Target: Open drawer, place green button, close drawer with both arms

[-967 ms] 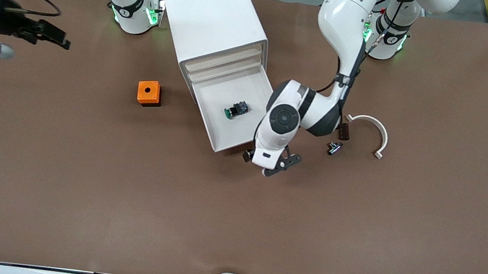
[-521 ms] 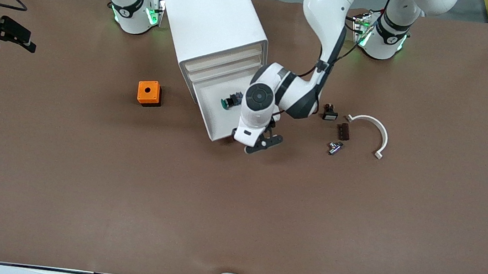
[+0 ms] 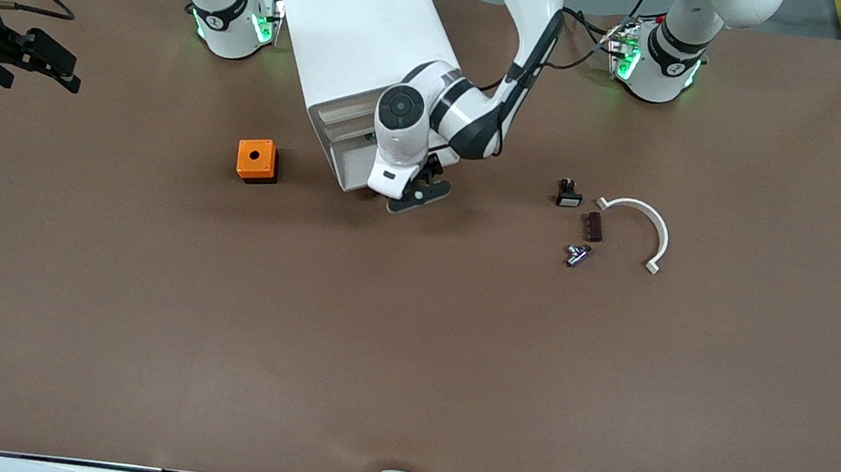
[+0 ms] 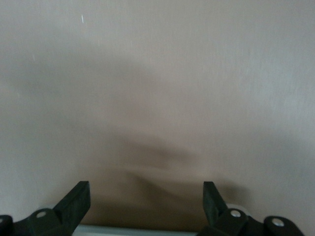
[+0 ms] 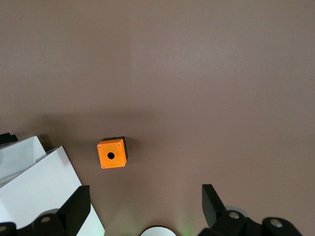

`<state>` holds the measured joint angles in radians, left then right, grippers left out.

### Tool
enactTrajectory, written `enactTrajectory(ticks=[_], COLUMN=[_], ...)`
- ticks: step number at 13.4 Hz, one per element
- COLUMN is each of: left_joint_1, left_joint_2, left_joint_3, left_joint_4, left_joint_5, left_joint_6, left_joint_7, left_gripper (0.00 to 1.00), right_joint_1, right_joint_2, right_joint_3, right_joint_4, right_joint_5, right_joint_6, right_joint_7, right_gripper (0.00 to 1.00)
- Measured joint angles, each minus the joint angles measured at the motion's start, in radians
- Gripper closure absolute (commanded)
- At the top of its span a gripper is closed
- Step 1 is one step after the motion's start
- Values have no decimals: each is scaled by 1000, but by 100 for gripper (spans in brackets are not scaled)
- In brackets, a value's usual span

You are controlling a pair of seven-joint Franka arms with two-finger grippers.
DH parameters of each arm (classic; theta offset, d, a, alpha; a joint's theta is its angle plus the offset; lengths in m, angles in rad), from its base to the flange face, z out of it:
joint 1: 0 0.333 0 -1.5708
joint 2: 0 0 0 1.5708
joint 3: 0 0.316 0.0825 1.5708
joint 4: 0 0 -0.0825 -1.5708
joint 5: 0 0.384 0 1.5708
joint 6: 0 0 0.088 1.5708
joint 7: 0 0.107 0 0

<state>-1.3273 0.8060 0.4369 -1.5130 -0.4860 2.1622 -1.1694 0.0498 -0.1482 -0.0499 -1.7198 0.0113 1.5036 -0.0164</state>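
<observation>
Drawer (image 3: pixel 353 169) pushed nearly shut by left gripper (image 3: pixel 411 197), fingers spread, empty; right gripper (image 3: pixel 37 58) waits, spread, empty

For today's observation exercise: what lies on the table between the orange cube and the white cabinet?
Nothing: in the front view only bare brown table separates the orange cube from the white cabinet; the right wrist view shows the same.

Brown table (image 3: pixel 406 361): cabinet (image 3: pixel 357 31), orange cube (image 3: pixel 256 160), white arc (image 3: pixel 644 218).
</observation>
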Motion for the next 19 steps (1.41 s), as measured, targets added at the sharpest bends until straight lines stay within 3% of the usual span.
enactTrajectory(ticks=[12,15,19], left_joint_1=[-9,59,243], left_joint_2=[-31,-32,-64], left_joint_3=[-51,-31,44], left_joint_4=[-10,-10,2], left_joint_5=[-1,0,65], left_joint_6=[-23,4,7], left_joint_7=[-165,-165,-48], left_gripper=[0,0,0], right_joint_1=[-7,-7,-7], right_joint_2=[0,0,0], right_joint_3=[-16,-16,-17], right_joint_4=[67,67,68], right_joint_5=[-6,-6,-6], right_joint_6=[-12,-12,-12], right_joint_7=[4,4,4], right_gripper=[0,0,0])
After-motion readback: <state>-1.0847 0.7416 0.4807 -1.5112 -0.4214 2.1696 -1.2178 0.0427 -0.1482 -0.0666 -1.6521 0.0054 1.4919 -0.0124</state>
